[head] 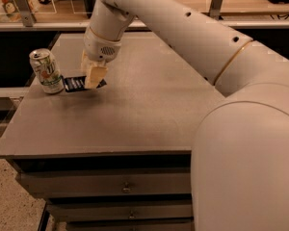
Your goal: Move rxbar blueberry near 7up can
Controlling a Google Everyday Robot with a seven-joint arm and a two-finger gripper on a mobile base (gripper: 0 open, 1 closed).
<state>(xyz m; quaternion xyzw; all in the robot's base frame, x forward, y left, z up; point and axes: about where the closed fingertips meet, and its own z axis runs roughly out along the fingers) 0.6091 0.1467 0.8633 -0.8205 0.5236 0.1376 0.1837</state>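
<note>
The 7up can (46, 70), silver-white with green and red marks, stands upright near the left edge of the grey table (135, 114). The rxbar blueberry (75, 84), a flat dark navy bar with pale lettering, sits just right of the can, almost touching it. My gripper (93, 76) is over the bar's right end, its pale fingers (95, 75) opening to release the bar. The right part of the bar is hidden behind the fingers.
My large white arm (192, 37) reaches across from the right and fills the lower right. Below the tabletop are drawers with small knobs (126, 187). A shelf with rails and items runs along the back (38, 13).
</note>
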